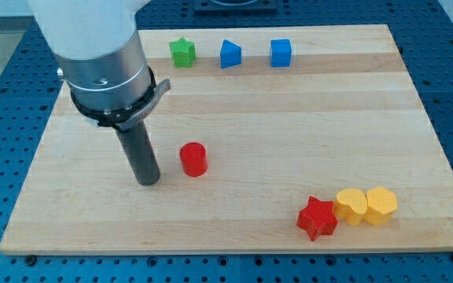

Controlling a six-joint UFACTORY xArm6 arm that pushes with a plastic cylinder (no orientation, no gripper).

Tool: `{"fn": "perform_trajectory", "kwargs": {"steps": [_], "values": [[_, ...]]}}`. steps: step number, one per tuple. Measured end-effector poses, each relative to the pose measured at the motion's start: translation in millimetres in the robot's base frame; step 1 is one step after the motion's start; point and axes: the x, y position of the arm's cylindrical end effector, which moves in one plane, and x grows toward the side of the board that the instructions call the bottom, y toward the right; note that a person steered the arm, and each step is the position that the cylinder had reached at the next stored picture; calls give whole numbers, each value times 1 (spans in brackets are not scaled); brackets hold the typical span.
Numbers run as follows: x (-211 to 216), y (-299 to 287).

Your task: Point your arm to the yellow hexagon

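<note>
The yellow hexagon (382,205) lies near the view's bottom right, at the right end of a tight row with a yellow heart-like block (351,206) and a red star (317,218). My tip (148,181) rests on the board at the left of centre, just left of the red cylinder (193,159) with a small gap. The tip is far to the left of the yellow hexagon. The arm's body hides the board's top left part.
A green star (182,53), a blue triangular block (230,54) and a blue cube (281,53) stand in a row along the board's top edge. The wooden board (289,118) lies on a blue perforated table.
</note>
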Motion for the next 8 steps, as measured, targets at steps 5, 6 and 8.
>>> {"fn": "perform_trajectory", "kwargs": {"steps": [5,6,8], "values": [[81,83],[78,131],[37,150]]}}
